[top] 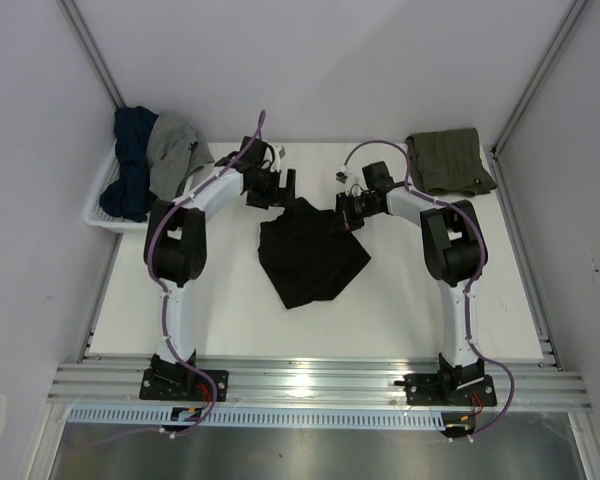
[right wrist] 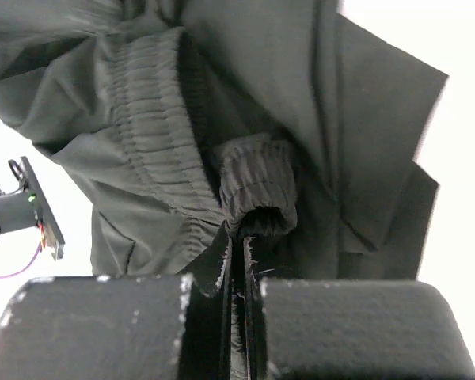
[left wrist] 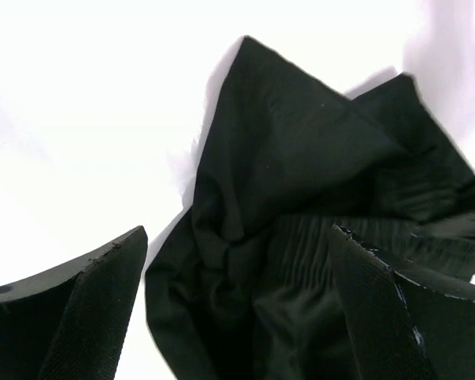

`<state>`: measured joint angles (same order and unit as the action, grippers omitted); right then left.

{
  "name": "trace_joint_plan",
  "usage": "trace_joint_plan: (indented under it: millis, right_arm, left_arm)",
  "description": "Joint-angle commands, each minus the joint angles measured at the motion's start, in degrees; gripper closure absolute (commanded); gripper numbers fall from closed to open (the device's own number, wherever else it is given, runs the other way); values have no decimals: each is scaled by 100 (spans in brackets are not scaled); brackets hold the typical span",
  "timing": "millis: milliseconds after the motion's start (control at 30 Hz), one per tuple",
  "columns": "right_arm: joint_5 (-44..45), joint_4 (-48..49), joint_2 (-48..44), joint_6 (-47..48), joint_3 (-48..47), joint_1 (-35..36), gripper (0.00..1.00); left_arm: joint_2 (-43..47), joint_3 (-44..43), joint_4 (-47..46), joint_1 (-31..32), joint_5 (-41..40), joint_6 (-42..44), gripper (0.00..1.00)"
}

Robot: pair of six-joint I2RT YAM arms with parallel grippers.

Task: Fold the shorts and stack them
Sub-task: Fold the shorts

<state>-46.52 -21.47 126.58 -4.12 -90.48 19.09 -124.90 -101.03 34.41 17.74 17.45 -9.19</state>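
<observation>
Waistband (right wrist: 154, 142) pinch at the start of a fold: the black shorts (top: 315, 260) lie crumpled near the middle of the table (top: 480, 290), between the two arms, their far edge bunched and their near corner pointing toward the arm bases. The right gripper (right wrist: 239, 245) is clamped tight on a rolled bit of the elastic waistband, which bulges just above the closed fingers; this hold probably anchors one end of the band so that the cloth can be drawn flat. The left gripper (left wrist: 237, 229) hangs over the opposite, left part of the same garment with its jaws spread wide and nothing between them, a pose that suits a descent onto the gathered elastic directly below. Whether it touches the cloth cannot be told. The olive-green shorts (top: 448, 160) rest already folded into a neat rectangle at the far right corner of the table, well apart from the black pair, and likely mark the spot where the stack is to be built. The white basket (top: 98, 215) at the far left holds a navy garment (top: 130, 170) and a grey garment (top: 175, 150) draped over its rim. Judged from this layout, one pair is done and the second is not yet flattened.
</observation>
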Motion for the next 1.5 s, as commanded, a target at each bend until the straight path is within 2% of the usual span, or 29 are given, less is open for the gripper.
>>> trace_joint_plan:
  millis: [0,233,367,433,533,633,700,867,1100,1300,1367,1467]
  right_arm:
    - [635,-173,182,-98,-154,-81,99]
    - [873,38,7,-106,109,-151,99]
    - [978,-32,50,-107,21,-160,99]
    - [917,11,68,-124,4,-169,99]
    - [847,-5,121,-133,-92,-160,99]
    - [864,-76,173,-124,-181,-143,99]
    - [847,-102,182,-98,-242,-143,99]
    - [776,-138,165,-63,-251,-143,99]
    - [724,-164,174,-54,-277,-160,99]
    - [750,-190,235,-106,-374,-222,100]
    - [750,-208,253,-124,-400,-239,100]
    - [767,-217,279,-168,-427,-230,100]
  left_arm:
    - [774,127,-383,-68,-313,-364,3]
    - [1187,557,-426,-147,-128,-574,2]
    - [1984,1638,-1129,-200,240,-909,2]
    - [2258,2023,-1514,-192,538,-874,2]
    - [2646,2560,-1936,-192,575,-576,1]
    - [2542,2764,-2096,-200,680,-189,1]
    - [2427,2878,-2489,-218,1241,-13,1]
    - [2120,2888,-3133,-227,1699,241,1]
    - [1566,2440,-2485,-227,1980,743,2]
    - [1223,2343,-1598,-236,2393,1067,7]
    - [1196,2334,-1351,-253,2403,1191,13]
    - [1310,2482,-1323,-332,2324,1227,16]
